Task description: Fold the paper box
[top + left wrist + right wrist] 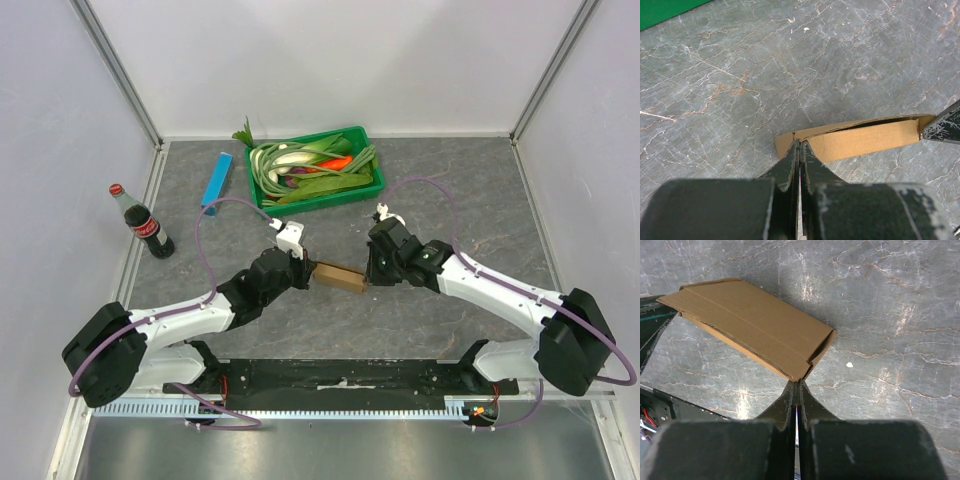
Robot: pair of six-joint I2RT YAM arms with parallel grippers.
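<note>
Near the middle of the overhead view, above the grey stone-patterned table (450, 330), the paper box (340, 277) hangs between the two arms, its long side running from left to right. It is plain brown cardboard, already folded into a box shape, with a crease along its length and one layer lying a little open over the other. From the left side comes the left gripper (306, 272). In its own wrist view the fingers (790, 165) are pressed together, and their tips cover the near left end of the box, so they are pinching the cardboard there. From the right side comes the right gripper (368, 274). In the right wrist view its fingers (807, 405) are also pressed together, and the tips touch the near corner of the box; whether a layer of card is caught between them I cannot tell. At the top of the overhead view stands a green tray (379, 168) full of vegetables. Left of it lies a slim blue box (217, 180), and further left a cola bottle (145, 222) stands upright.
</note>
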